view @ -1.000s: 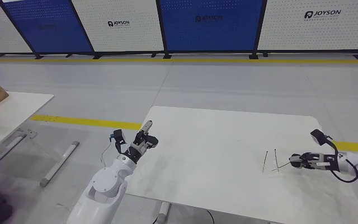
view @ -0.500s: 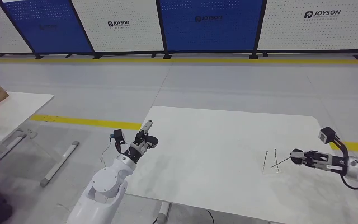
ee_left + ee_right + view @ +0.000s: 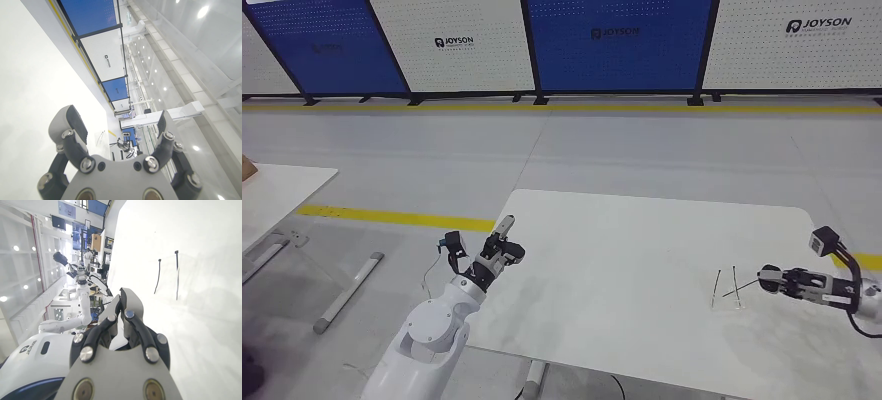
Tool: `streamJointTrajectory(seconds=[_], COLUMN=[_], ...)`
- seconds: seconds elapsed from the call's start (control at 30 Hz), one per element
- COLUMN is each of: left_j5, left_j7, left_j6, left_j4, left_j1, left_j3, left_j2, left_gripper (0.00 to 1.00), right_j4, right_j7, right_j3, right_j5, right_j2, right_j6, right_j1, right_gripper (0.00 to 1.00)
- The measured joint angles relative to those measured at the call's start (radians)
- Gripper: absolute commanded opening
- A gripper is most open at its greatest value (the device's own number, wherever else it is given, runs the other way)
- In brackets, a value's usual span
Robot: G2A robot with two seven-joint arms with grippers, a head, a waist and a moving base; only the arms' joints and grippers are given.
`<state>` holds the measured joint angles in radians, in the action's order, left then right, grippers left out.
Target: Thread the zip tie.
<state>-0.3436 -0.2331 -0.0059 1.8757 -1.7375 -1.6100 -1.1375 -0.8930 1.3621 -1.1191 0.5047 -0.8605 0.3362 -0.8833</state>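
Two black zip ties point(image 3: 717, 285) point(image 3: 735, 287) lie side by side on the white table point(image 3: 622, 270), near its right end. My right gripper point(image 3: 765, 278) hovers just right of them, shut. A third thin zip tie point(image 3: 742, 289) slants from its fingertips down toward the lying pair. From the right wrist, the gripper point(image 3: 121, 294) has its pads pressed together, and the two lying ties point(image 3: 157, 275) point(image 3: 177, 262) sit on the table beyond it. My left gripper point(image 3: 504, 240) stands open and empty at the table's left edge, pointing roughly level.
From the left wrist, the ties point(image 3: 100, 137) show small and far across the bare tabletop. A second white table point(image 3: 282, 195) stands off to the left. Blue and white panels point(image 3: 622, 45) close off the floor behind.
My right gripper rose off the table and drew slightly right, carrying the slanted zip tie with it. The left arm stayed where it was.
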Motion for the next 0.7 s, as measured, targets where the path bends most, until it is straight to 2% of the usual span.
streamJointTrajectory(seconds=[0.13, 0.23, 0.33, 0.47, 0.57, 0.7], left_j5=[0.000, -0.003, 0.017, 0.073, 0.130, 0.139], left_j7=[0.001, 0.040, 0.105, 0.139, 0.187, 0.196], left_j6=[0.000, 0.010, 0.015, 0.025, 0.030, 0.031], left_j4=[0.000, 0.014, 0.047, 0.076, 0.090, 0.092], left_j1=[0.001, 0.016, 0.031, 0.059, 0.077, 0.078], left_j3=[0.000, 0.009, 0.034, 0.098, 0.152, 0.160], left_j2=[0.000, -0.004, -0.010, -0.016, -0.023, -0.023], left_gripper=[1.00, 1.00, 1.00, 1.00, 1.00, 1.00], right_j4=[-0.063, -0.122, -0.204, -0.288, -0.300, -0.298], right_j7=[0.008, -0.042, -0.121, -0.222, -0.240, -0.239], right_j3=[-0.009, -0.022, -0.029, -0.028, -0.029, -0.029], right_j5=[0.160, 0.201, 0.184, 0.131, 0.120, 0.121], right_j2=[-0.016, -0.025, -0.034, -0.045, -0.049, -0.049], right_j6=[0.004, 0.004, 0.004, 0.004, 0.004, 0.004], right_j1=[-0.051, -0.083, -0.126, -0.179, -0.189, -0.188], right_gripper=[0.00, 0.00, 0.00, 0.00, 0.00, 0.00])
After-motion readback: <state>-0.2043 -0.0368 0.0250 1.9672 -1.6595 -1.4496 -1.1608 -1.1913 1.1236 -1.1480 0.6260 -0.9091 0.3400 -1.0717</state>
